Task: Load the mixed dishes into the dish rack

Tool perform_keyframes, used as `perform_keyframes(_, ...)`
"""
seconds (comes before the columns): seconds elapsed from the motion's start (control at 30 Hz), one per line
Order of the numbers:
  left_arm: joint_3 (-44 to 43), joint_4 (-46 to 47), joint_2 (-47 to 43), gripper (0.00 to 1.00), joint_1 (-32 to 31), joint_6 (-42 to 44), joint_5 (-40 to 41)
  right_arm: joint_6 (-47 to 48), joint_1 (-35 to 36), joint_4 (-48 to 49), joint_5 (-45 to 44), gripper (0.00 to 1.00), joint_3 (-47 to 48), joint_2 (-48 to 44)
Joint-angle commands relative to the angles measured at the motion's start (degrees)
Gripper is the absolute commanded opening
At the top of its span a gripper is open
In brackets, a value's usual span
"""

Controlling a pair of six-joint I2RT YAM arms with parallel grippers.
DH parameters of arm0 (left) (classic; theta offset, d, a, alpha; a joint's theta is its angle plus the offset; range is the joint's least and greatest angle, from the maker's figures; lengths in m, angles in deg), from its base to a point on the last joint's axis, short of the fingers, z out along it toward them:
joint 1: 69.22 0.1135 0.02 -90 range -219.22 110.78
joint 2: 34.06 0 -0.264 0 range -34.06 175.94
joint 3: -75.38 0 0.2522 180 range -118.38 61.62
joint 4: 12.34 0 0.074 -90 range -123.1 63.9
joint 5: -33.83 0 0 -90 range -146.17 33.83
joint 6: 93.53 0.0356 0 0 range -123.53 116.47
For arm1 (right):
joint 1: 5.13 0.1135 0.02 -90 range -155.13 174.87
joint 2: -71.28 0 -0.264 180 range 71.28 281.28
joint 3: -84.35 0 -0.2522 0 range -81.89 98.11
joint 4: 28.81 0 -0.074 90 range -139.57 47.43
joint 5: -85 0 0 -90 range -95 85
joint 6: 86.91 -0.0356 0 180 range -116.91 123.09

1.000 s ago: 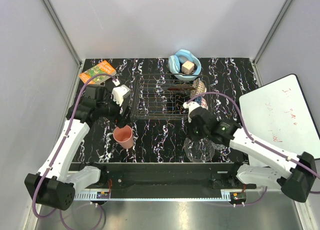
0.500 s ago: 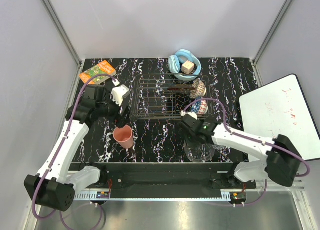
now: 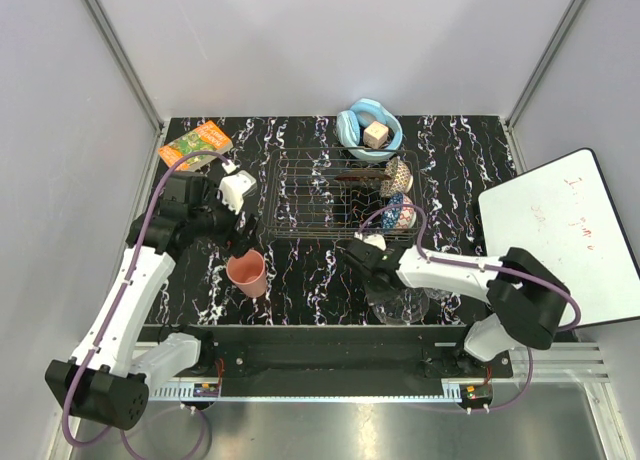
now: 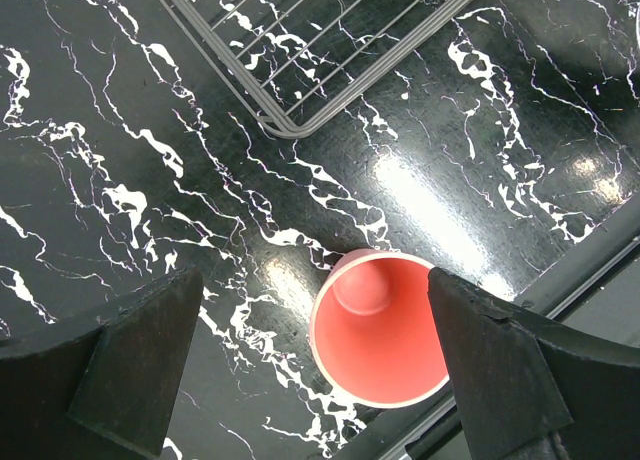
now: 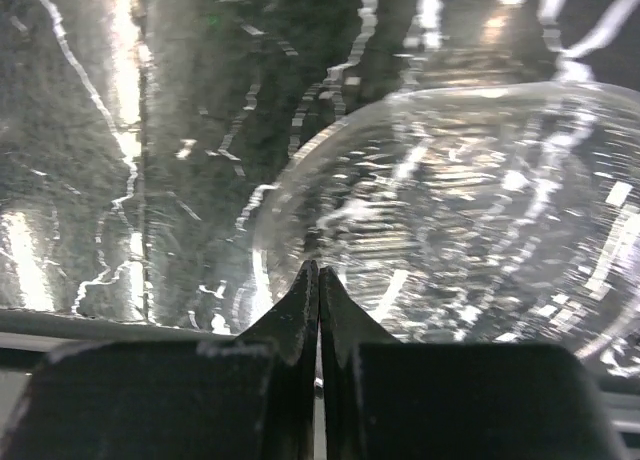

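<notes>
The pink cup [image 3: 247, 272] stands upright left of centre. My left gripper [image 3: 243, 242] is open above it; in the left wrist view the cup [image 4: 380, 325] lies between and below the fingers [image 4: 140, 360]. The clear glass bowl [image 3: 398, 300] sits near the front edge. My right gripper [image 3: 380, 278] is shut, its tips [image 5: 318, 272] at the bowl's [image 5: 450, 220] near rim; I cannot tell if they touch it. The dish rack [image 3: 300, 195] holds a thin red piece [image 3: 352, 178]. The blue patterned bowl [image 3: 400, 216] is at its right end.
A light-blue bowl with a tan cube [image 3: 368, 130] stands behind the rack. An orange-green book [image 3: 196, 143] lies at the back left. A whiteboard [image 3: 560, 230] leans at the right. A pale object [image 3: 398, 175] is at the rack's right end. The rack's corner [image 4: 300, 125] shows in the left wrist view.
My right arm has swung leftward and its gripper has come down to the glass bowl's left rim. The left gripper stays over the pink cup. The bowl has not moved.
</notes>
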Motion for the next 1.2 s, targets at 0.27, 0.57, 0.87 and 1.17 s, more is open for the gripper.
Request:
perform_keyframes(0.27,-0.2,1.4,-2.6,0.99,-0.1,0.5,1.7,3.5,3.6,9.6,9.1,0.00,5.9,8.6)
perform_keyframes(0.57,0.7,1.3,-3.9,0.99,-0.1,0.8,2.5,5.0,4.3,13.3,14.4,0.00,12.2,13.5)
perform_keyframes(0.87,1.2,1.3,-4.6,0.99,-0.1,1.0,2.5,6.7,4.3,15.0,18.4,0.00,19.4,16.5)
perform_keyframes(1.17,1.5,1.2,-4.5,0.99,-0.1,0.8,-0.3,9.1,4.3,14.0,10.7,0.41,16.4,6.0)
